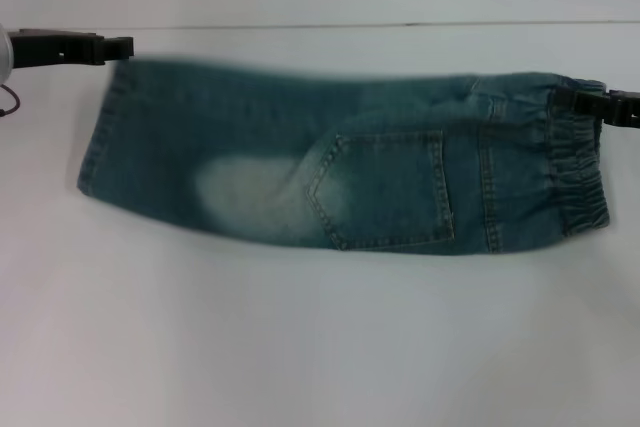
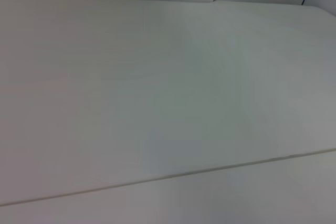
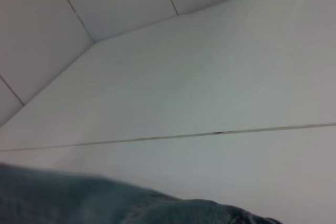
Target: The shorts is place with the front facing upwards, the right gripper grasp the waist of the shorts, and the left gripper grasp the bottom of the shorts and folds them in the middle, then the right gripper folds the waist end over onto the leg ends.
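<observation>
The blue denim shorts (image 1: 340,162) lie across the white table (image 1: 320,347), folded lengthwise, with a back pocket facing up. The leg ends are at the left and the elastic waist (image 1: 578,162) is at the right. My left gripper (image 1: 122,48) is at the far corner of the leg ends, opening, letting go of the hem. At the far corner of the waist, my right gripper (image 1: 572,102) is opening, letting go of the waistband. The far edge of the shorts is blurred. The right wrist view shows a strip of the denim (image 3: 105,203); the left wrist view shows only table.
A thin seam (image 1: 300,25) runs across the table behind the shorts. White table surface extends in front of the shorts toward the near edge.
</observation>
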Robot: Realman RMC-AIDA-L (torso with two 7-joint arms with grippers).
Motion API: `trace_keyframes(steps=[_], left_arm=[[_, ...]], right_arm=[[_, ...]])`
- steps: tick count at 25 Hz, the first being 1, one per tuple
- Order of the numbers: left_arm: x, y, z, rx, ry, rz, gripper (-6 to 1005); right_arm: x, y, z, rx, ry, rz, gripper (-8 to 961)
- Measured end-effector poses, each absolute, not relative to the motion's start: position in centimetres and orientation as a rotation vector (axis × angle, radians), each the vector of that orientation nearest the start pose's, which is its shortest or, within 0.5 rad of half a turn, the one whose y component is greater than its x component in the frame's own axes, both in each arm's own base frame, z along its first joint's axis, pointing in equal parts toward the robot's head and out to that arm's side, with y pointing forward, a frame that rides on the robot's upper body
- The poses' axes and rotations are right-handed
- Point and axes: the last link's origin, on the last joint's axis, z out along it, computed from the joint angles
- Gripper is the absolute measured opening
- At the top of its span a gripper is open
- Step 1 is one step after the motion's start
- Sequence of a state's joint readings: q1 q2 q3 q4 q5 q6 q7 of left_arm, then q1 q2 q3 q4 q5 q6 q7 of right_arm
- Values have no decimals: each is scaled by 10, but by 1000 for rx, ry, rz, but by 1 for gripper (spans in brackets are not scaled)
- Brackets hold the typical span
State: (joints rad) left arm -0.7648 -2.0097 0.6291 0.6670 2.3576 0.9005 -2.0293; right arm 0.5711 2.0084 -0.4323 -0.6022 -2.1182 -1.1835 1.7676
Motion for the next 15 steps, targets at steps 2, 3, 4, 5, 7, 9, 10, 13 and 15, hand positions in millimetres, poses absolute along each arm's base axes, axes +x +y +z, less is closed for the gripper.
trace_keyframes(steps=[2,3,4,5,7,9,10,13,15], left_arm=[[-276,452,57,-2083,-1081,-278,359],[-276,452,57,-2083,-1082,-277,406],[-276,452,56,-2085,-1082,-275,452],[-276,451,55,-2087,-1082,-273,499],[-276,451,53,-2091,-1084,-271,570],[-277,450,53,-2093,-1088,-273,641],[-277,449,53,-2093,-1090,-273,677],[-278,448,52,-2096,-1093,-273,836],[-278,447,51,-2101,-1098,-273,836]], right_arm=[[328,379,57,-2104,1223,605,445],[328,379,57,-2104,1226,603,467],[328,379,56,-2106,1229,601,489],[328,379,56,-2109,1231,599,511],[327,379,56,-2112,1237,595,556],[328,380,59,-2113,1253,584,600],[328,380,61,-2112,1266,575,675],[330,382,68,-2119,1300,532,845],[328,386,72,-2129,1310,499,887]])
